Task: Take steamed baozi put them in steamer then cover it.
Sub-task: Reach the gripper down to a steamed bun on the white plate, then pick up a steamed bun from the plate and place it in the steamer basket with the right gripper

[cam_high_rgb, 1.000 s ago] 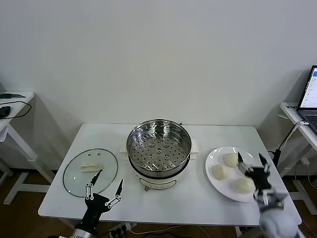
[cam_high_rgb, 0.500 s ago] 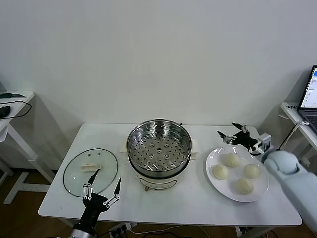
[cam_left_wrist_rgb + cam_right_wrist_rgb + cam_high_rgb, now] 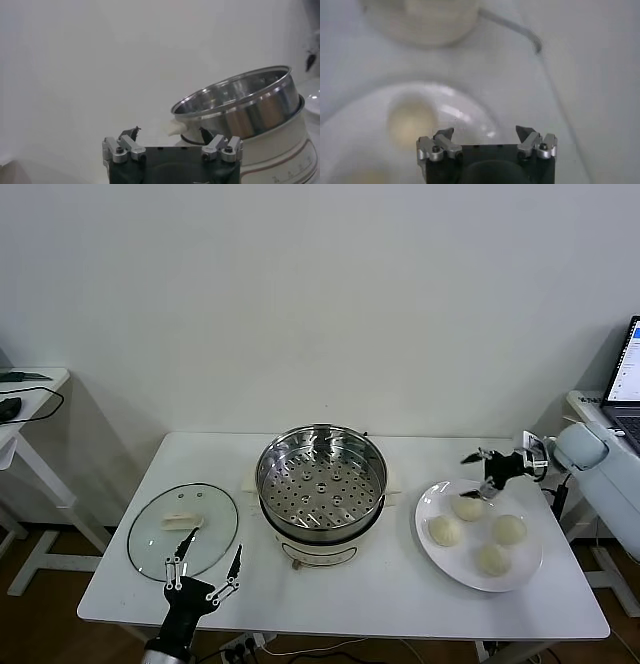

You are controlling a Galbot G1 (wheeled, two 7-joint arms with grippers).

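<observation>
The steamer (image 3: 321, 481), a shiny pot with a perforated tray on a cream base, stands mid-table and is empty; it also shows in the left wrist view (image 3: 240, 107). The cover (image 3: 183, 529), a glass lid with a cream handle, lies flat to its left. Four baozi (image 3: 467, 507) (image 3: 443, 530) (image 3: 509, 529) (image 3: 492, 559) sit on a white plate (image 3: 427, 509) at the right. My right gripper (image 3: 485, 474) is open and empty just above the far baozi; the right wrist view shows it (image 3: 485, 132) over the plate (image 3: 465, 110), beside a baozi (image 3: 412, 122). My left gripper (image 3: 215, 544) is open and empty at the cover's front edge.
The white table (image 3: 390, 594) has its front edge close to my left gripper. A laptop (image 3: 625, 379) sits on a side table at the far right. Another side table (image 3: 25, 399) with a cable stands at the far left. A white wall runs behind.
My right arm swung from the plate's near side down and round to its far side, and the open gripper now hangs over the far baozi. My left gripper barely moved.
</observation>
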